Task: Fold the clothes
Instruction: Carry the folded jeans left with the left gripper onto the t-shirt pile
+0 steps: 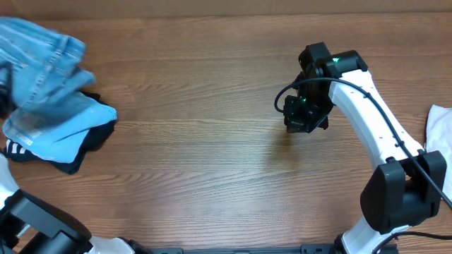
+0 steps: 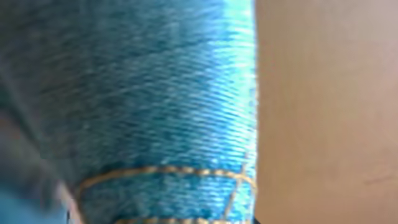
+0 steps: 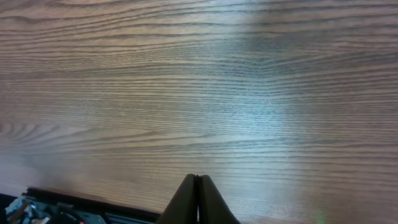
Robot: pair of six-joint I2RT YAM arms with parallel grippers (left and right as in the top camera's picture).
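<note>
R gripper sits mid-right over the bare table, well apart from every garment. In the R wrist view the two dark fingers are pressed flat together with no gap and nothing between them, so it's closed on nothing. Only wood grain shows ahead of the tips. The tips hang well above the surface.

L gripper: can't tell how wide it is. The L wrist view is filled on its left by blurred denim w/ a line of tan stitching low down, and bare wood on the right. No fingers show there. Overhead, a dark shape at the far-left edge beside the denim is possibly that gripper, but it's too cropped to read. Whether it grips the cloth, can't say.

Clothes: the jeans lie bunched in the far-left corner. A black garment sticks out from under the jeans on their near and right sides. A white garment lies at the right edge, partly cropped, just beside the R arm's near link.
</note>
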